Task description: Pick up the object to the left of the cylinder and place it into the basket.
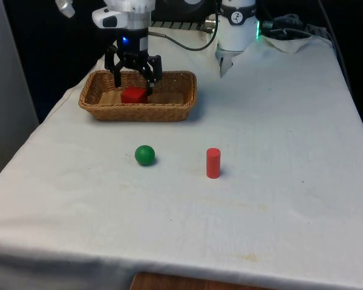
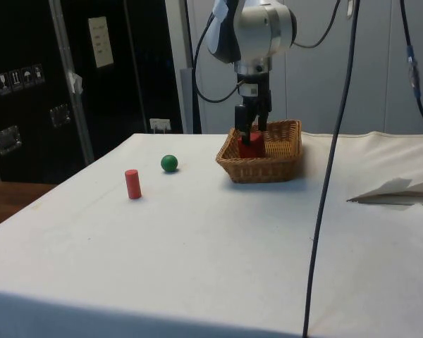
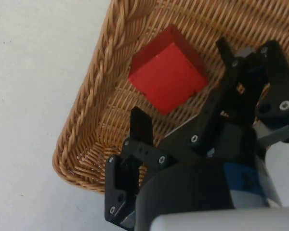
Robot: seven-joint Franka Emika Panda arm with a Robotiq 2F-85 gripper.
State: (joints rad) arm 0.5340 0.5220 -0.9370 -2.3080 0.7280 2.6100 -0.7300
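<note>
A red cube (image 1: 134,95) (image 2: 251,146) (image 3: 168,77) lies on the floor of the wicker basket (image 1: 139,112) (image 2: 261,169) (image 3: 86,120) at the far side of the table. My gripper (image 1: 135,81) (image 2: 250,130) (image 3: 183,85) hangs just above the cube, inside the basket's rim. It is open, one finger on either side of the cube and neither pressing on it. On the cloth nearer the camera, a green ball (image 1: 144,154) (image 2: 169,163) rests to the front view's left of an upright red cylinder (image 1: 213,163) (image 2: 132,184).
A cable (image 2: 331,176) hangs down across the side view. Crumpled white cloth (image 1: 290,39) (image 2: 398,190) lies near the robot's base. Bare tablecloth stretches around the ball and cylinder and toward the front edge.
</note>
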